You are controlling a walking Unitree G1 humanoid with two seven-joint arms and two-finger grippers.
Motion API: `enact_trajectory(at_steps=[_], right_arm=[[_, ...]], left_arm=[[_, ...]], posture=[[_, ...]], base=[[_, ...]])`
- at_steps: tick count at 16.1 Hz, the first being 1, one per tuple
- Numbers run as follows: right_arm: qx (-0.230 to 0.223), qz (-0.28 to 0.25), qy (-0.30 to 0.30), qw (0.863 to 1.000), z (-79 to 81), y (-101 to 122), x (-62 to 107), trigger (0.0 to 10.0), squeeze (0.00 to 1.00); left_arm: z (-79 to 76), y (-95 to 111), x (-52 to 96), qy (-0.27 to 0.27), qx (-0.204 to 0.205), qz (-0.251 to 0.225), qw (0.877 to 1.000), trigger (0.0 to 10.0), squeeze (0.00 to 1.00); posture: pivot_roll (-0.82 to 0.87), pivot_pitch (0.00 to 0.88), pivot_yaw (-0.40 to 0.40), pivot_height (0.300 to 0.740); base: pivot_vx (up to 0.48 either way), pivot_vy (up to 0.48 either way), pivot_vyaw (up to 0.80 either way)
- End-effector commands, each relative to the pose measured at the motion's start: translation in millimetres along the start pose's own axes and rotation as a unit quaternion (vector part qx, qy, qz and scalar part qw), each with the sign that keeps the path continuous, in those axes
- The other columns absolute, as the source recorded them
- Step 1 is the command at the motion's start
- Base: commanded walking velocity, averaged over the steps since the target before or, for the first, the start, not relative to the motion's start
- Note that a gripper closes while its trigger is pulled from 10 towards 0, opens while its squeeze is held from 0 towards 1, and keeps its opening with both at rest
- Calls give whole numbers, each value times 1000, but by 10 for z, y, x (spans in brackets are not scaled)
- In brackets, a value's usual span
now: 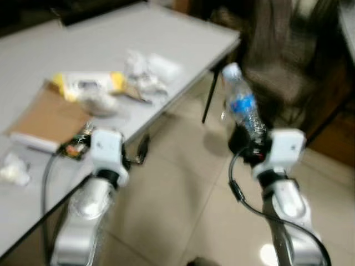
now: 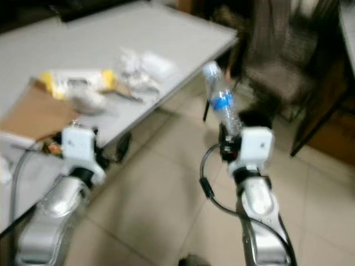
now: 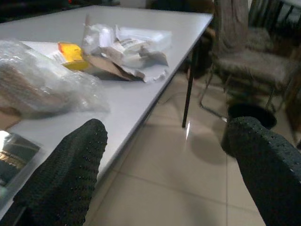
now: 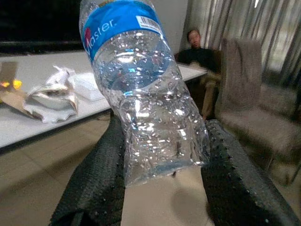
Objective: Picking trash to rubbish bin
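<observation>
My right gripper (image 1: 248,143) is shut on a clear plastic water bottle (image 1: 243,108) with a blue label. It holds the bottle near its base, tilted, above the tiled floor to the right of the table. In the right wrist view the bottle (image 4: 141,89) sits between both black fingers (image 4: 101,183). My left gripper (image 3: 164,160) is open and holds nothing, at the near edge of the grey table (image 1: 183,44). A black round rubbish bin (image 3: 247,117) stands on the floor beyond the table leg, beside a chair.
On the table lie a yellow and white wrapper (image 1: 89,83), crumpled white plastic (image 1: 147,72), a cardboard sheet (image 1: 47,116) and a clear bag (image 3: 42,89). A draped chair (image 3: 254,61) stands past the bin. A person (image 4: 197,52) sits behind the table's far end.
</observation>
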State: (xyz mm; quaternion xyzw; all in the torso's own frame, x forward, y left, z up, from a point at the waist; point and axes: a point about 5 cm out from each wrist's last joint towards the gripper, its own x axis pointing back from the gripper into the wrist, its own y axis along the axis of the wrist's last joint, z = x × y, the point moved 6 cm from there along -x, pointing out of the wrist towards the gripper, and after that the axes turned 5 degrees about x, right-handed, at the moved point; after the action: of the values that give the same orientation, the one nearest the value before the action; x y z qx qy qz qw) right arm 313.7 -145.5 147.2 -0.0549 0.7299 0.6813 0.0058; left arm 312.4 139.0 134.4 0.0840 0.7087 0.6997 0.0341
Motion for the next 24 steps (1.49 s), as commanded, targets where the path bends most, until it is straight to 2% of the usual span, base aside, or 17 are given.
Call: enact_trajectory(at_steps=[1,2,3,5,7,10,13,19,24], right_arm=[[-7,7,-1,1000,0,-27,-3,10000,0],[-4,8,5,1000,13,-33,-6,10000,0],[-5,9,7,1000,19,-35,-4,10000,0],[-4,18,13,1000,39,-68,9,10000,0],[-2,25,17,1000,50,-100,17,10000,0],[0,64,18,998,44,-266,39,10000,0],[13,93,30,995,85,-396,52,10000,0],[1,111,35,993,121,-460,72,10000,0],[5,115,29,993,73,-469,84,10000,0]], left_arm=[[81,85,-6,19,-18,-18,1000,10000,0],[12,34,12,-24,4,8,1000,10000,0],[3,50,20,-27,-9,3,1000,10000,0],[-53,2,27,-43,-10,13,999,10000,0],[-82,36,22,-47,-17,-6,999,10000,0],[-94,71,17,-56,-47,-21,997,10000,0],[-124,62,24,-72,-45,-24,996,10000,0],[-142,23,18,-84,-53,-16,995,10000,0],[-131,-10,7,-82,-52,-9,995,10000,0]], posture=[[-18,41,-75,740],[-21,40,-74,740],[-18,37,-74,740],[-21,34,-73,740],[-24,30,-73,740],[-20,27,-80,740],[-21,19,-81,740],[-20,24,-68,740],[-26,38,-61,740]], base=[[0,0,-800],[0,0,-800],[0,0,-800],[0,0,-800],[0,0,-800],[0,0,-800],[219,0,-800],[396,0,-71],[398,0,0]])
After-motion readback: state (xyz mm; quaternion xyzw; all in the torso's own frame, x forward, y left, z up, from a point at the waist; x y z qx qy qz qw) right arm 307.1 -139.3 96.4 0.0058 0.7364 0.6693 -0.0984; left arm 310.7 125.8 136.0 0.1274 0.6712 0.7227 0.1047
